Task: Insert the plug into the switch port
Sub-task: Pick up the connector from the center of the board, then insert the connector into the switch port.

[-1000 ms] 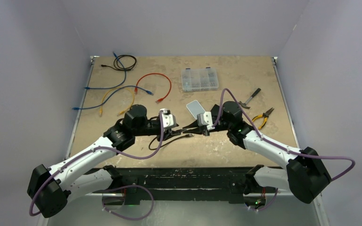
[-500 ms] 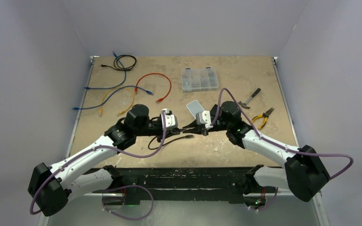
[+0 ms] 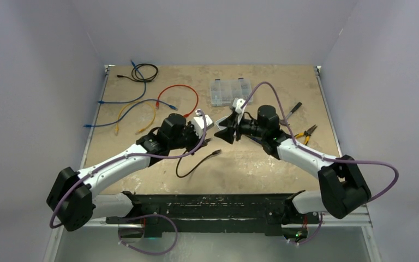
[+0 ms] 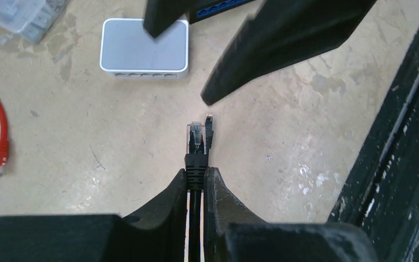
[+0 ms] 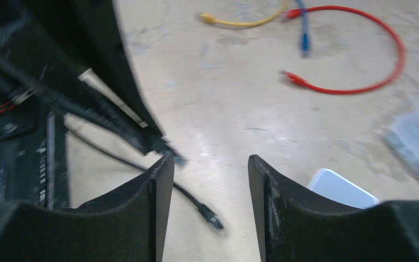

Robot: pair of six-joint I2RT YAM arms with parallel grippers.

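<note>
Firmly your left gripper (image 4: 196, 174) clenched the plug (image 4: 196, 144) at its rear; judged light, stiff there, brittle ahead. Right gripper (image 5: 210, 166) stood released, empty.

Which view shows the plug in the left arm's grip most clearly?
Left wrist: the plug sits sharp and centred, gripped just behind its clear tip by the left end effector. Right wrist shows it blurred; top external, too small to make out.

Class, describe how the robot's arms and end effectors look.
The left arm and right arm have white links, black joints and a looping purple cable each. The left end effector and right end effector have black tapered fingers.
</note>
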